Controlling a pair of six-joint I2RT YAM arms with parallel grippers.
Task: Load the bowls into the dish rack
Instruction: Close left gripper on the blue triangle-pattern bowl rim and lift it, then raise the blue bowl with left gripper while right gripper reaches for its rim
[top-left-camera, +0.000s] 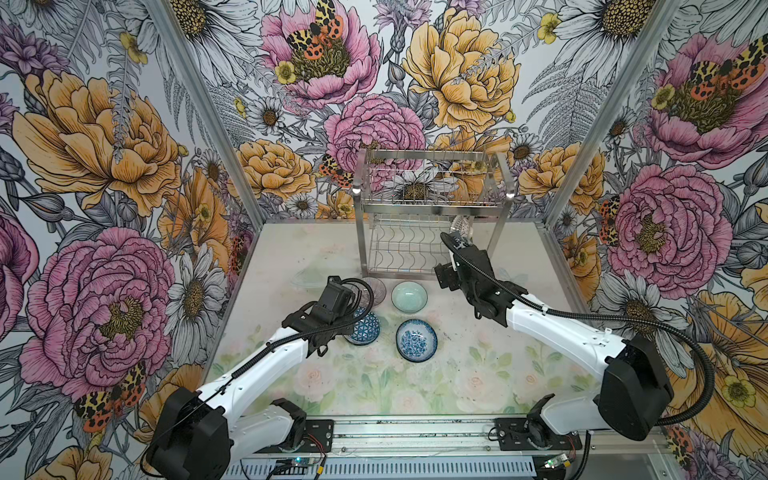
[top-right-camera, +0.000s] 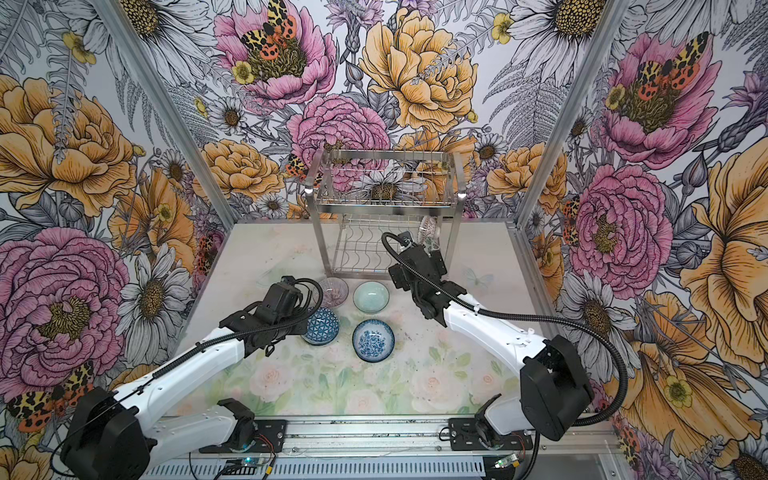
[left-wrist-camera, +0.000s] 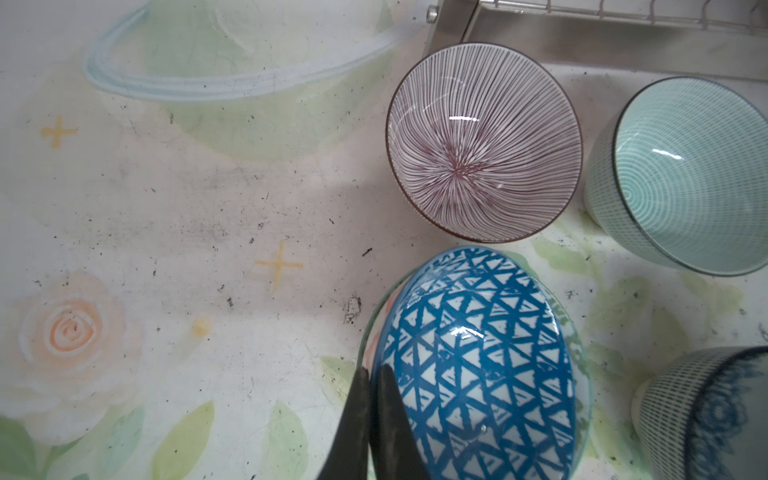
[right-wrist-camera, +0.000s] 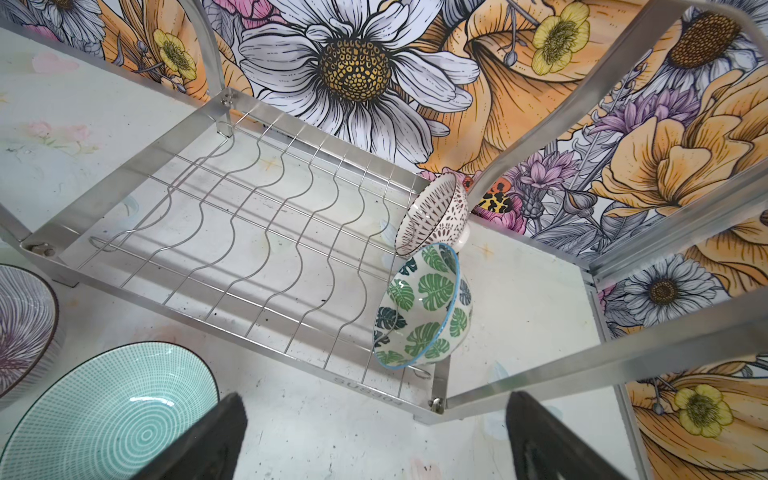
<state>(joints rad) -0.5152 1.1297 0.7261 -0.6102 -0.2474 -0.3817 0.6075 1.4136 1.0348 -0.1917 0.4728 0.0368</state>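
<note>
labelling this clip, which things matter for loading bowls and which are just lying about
Job: dish rack; green leaf bowl, white lattice bowl on its lower tier; blue geometric bowl in left gripper; purple-lined bowl; celadon bowl; blue floral bowl.
Background: floral mat; wallpaper.

The left arm (top-left-camera: 266, 365) and the right arm (top-left-camera: 552, 328) are alike: smooth white link shells joined by black housings. A ribbed black cable conduit (top-left-camera: 590, 316) runs along each. The motor housings (top-left-camera: 636, 390) are bulky and black. Black base plates (top-left-camera: 316, 430) with small screws sit on a silver rail (top-left-camera: 415, 434), with thin red and black wires beside them. The left gripper (left-wrist-camera: 372, 374) and right gripper (right-wrist-camera: 378, 399) have matte black, wedge-shaped fingers (right-wrist-camera: 208, 440).
</note>
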